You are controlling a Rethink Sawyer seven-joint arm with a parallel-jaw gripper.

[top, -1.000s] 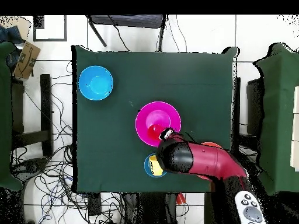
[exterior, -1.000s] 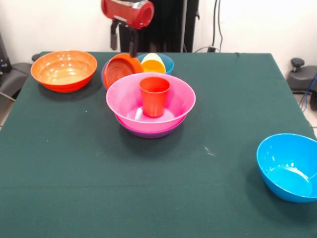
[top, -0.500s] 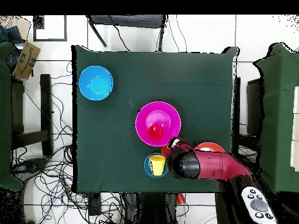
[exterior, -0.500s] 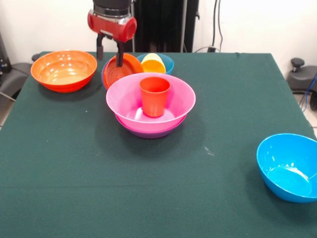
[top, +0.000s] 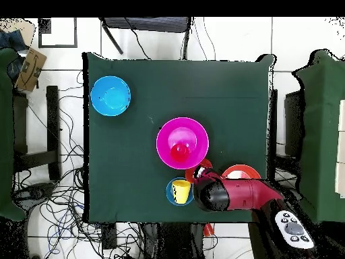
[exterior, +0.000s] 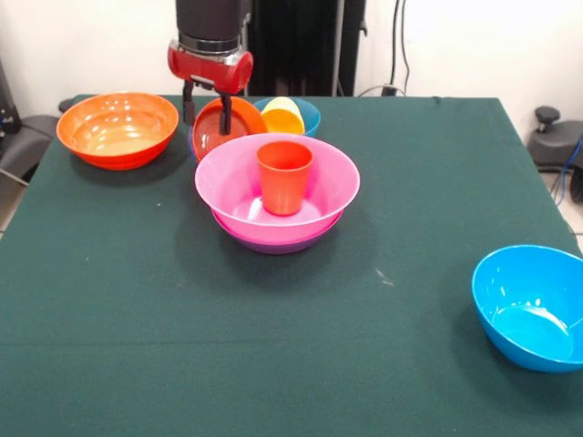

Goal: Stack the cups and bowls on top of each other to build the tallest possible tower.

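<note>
The gripper [exterior: 208, 107] is hanging down near the far edge of the table [exterior: 273, 364], and its two fingers are sitting one on each side of the rim of the small orange bowl [exterior: 228, 123], not pinching it. That bowl is tipping up on its edge, showing its inside to the front camera, and it is leaning against a small blue bowl [exterior: 305, 113] that is holding the yellow cup [exterior: 282, 116]. Just in front of them, near the middle of the table, the pink bowl [exterior: 328, 182] is sitting inside a purple bowl [exterior: 273, 244], and the red cup [exterior: 284, 177] is standing upright in the pink one. The big orange bowl [exterior: 117, 127] is waiting at the far left corner in the front view, and the bright blue bowl [exterior: 528, 305] is sitting close to the right edge, near the front corner. These bowls look like light, stiff, shiny plastic, so I think the rim is the best place to hold, but it could slip or swing in a thin pinch. There is lots of open room at the front and right side of the table. The far edge is crowded, so lifting straight up first seems safest.
</note>
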